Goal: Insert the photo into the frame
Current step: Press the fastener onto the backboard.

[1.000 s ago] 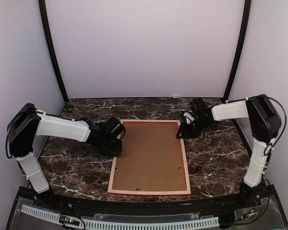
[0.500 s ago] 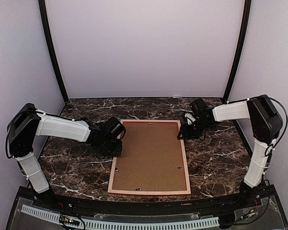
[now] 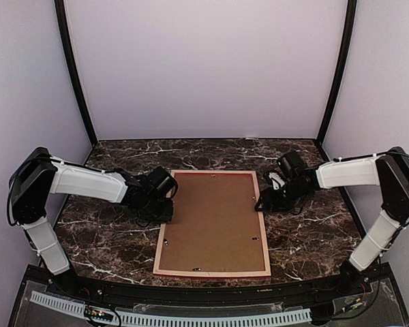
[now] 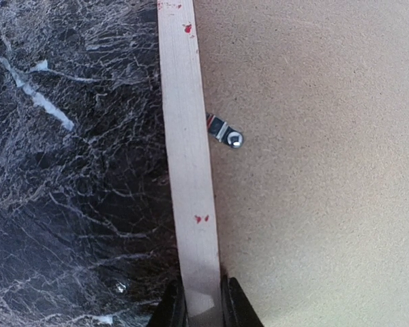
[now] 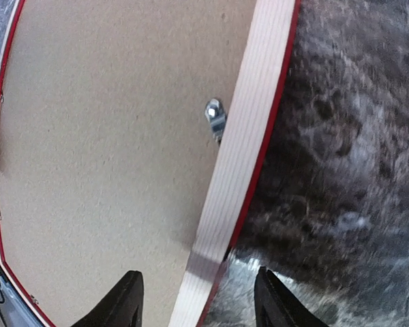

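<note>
The frame lies face down in the middle of the table, pale wood up and a red edge showing. A brown backing board fills it. The photo is hidden. My left gripper is at the upper left rail. In the left wrist view it is shut on the pale rail, one finger on each side. My right gripper hovers at the right rail. The right wrist view shows it open, its fingers astride the rail without touching it.
Small metal turn clips sit on the backing board beside the rails. Dark marble tabletop surrounds the frame. Black posts and pale walls close the back and sides.
My right gripper has slid from the frame's far right corner a little nearer along the right rail, and its jaws have widened. The left gripper and the frame have not moved.
</note>
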